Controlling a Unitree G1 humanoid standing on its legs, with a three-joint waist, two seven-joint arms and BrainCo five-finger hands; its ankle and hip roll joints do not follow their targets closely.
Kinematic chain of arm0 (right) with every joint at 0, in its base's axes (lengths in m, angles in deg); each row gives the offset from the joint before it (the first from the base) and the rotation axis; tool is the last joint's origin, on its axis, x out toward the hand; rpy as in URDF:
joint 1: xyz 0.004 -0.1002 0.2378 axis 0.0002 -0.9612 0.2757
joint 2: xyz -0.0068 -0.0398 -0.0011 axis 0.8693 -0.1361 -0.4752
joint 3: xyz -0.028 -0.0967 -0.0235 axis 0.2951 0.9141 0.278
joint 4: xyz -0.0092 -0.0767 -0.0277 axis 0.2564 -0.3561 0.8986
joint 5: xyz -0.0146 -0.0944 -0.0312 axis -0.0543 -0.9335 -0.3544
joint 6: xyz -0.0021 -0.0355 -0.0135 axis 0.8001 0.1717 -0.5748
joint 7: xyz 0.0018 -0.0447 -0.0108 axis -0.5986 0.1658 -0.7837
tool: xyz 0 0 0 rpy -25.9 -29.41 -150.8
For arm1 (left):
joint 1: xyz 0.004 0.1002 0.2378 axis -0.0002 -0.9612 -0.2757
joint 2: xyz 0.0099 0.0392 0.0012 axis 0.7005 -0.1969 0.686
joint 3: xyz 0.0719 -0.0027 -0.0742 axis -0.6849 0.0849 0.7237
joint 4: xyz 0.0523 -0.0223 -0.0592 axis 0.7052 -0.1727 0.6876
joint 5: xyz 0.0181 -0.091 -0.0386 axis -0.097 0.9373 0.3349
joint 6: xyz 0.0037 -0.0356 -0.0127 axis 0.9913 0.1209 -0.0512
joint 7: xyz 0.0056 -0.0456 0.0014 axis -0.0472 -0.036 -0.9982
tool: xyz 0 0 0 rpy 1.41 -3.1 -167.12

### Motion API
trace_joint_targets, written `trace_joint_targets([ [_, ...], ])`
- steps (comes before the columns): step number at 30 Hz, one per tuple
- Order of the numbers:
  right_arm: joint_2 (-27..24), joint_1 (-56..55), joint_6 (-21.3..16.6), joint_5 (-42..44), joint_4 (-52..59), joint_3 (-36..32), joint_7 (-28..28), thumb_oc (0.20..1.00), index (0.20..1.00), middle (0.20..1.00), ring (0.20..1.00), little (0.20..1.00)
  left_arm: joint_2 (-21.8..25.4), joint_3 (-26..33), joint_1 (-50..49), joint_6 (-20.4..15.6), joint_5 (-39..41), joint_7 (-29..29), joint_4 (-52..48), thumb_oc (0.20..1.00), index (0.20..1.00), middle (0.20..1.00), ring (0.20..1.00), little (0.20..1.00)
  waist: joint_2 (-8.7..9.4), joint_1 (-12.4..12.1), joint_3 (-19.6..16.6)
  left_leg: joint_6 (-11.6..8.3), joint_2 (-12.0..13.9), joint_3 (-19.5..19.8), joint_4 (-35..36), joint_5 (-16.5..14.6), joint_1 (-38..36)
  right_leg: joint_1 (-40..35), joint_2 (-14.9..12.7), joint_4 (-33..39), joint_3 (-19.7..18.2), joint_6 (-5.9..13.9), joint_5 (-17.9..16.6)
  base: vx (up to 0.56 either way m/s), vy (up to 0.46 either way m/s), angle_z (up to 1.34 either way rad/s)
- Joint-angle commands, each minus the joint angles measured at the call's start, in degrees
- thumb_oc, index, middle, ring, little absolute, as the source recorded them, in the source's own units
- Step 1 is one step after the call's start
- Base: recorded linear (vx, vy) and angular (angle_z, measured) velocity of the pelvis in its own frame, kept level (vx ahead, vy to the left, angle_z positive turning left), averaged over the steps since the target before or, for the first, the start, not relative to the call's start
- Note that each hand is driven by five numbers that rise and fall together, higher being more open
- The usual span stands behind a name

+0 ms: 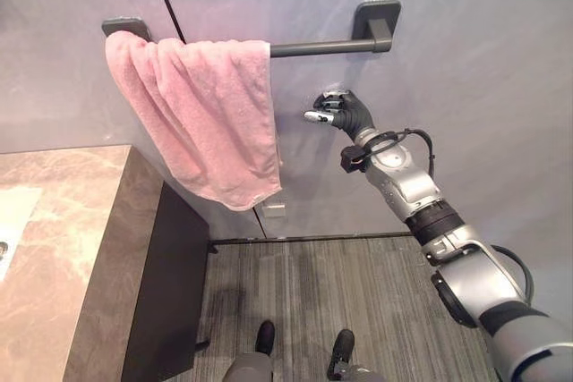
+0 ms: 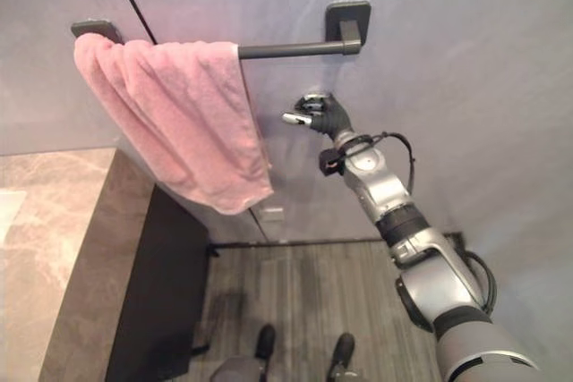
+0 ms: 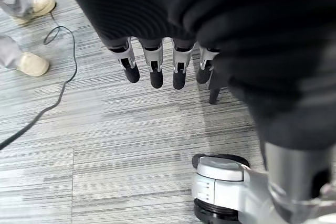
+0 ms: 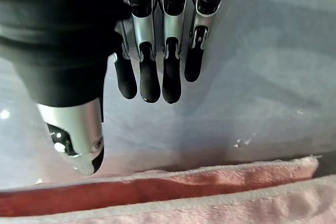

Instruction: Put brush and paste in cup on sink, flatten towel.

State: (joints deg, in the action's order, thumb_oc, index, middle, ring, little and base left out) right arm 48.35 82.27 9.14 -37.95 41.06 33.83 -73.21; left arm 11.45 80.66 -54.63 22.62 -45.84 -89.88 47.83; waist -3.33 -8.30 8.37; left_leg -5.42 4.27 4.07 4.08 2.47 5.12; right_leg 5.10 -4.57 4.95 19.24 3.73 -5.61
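Hanging bunched: fluffy pink towel (image 1: 201, 114) | dark bar (image 1: 318, 46) | right hand (image 1: 340, 114) straight-fingered, empty

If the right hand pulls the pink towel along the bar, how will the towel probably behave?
The pink towel hangs bunched and slanted over the bar, so it is likely floppy and would drag unevenly. Its fluffy pile probably grips the fingers well. The open right hand is beside it, apart.
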Motion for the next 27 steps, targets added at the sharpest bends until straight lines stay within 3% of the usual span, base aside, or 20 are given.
trace_joint_targets([
  [1,2.2,7.1,-3.0,0.5,-0.7,-0.2,1.1,1.0,1.0,1.0,1.0,1.0,4.8,-3.6,2.4,-0.9,1.0,0.2,2.0,1.0,1.0,1.0,1.0,1.0,4.51,-1.1,0.8,-0.21,-0.4,-1.5,-4.6,-6.1,2.0,-1.2,-7.4,-3.5,-1.8,6.33,7.7,-0.01,0.023,0.12],
  [7,4.0,7.0,-3.1,0.8,-0.1,0.3,0.9,1.0,1.0,1.0,1.0,1.0,4.6,-4.0,3.2,-1.0,1.5,0.3,1.6,1.0,1.0,1.0,1.0,1.0,4.6,-1.4,1.0,-0.03,-0.6,-1.2,-4.7,-6.0,2.2,-1.0,-7.5,-3.6,-1.7,6.29,7.6,0.0,0.006,0.01],
  [14,9.4,2.0,-3.4,2.2,7.3,2.7,-0.8,1.0,1.0,1.0,1.0,1.0,3.7,-3.4,3.9,-0.2,1.0,-0.6,1.6,1.0,1.0,1.0,1.0,1.0,5.26,-0.9,1.1,0.16,-0.4,-1.4,-4.7,-6.5,1.3,-1.5,-7.3,-4.0,-2.3,6.04,8.0,0.0,0.005,0.0],
  [27,7.7,-1.1,-3.9,2.4,11.8,2.3,-1.0,1.0,1.0,1.0,1.0,1.0,3.3,-2.1,3.8,0.5,-0.6,-1.1,2.2,1.0,1.0,1.0,1.0,1.0,7.33,-0.5,1.0,-0.14,0.4,-2.0,-4.8,-7.0,0.0,-2.4,-6.9,-4.2,-2.0,5.85,8.5,0.0,0.0,0.0],
])
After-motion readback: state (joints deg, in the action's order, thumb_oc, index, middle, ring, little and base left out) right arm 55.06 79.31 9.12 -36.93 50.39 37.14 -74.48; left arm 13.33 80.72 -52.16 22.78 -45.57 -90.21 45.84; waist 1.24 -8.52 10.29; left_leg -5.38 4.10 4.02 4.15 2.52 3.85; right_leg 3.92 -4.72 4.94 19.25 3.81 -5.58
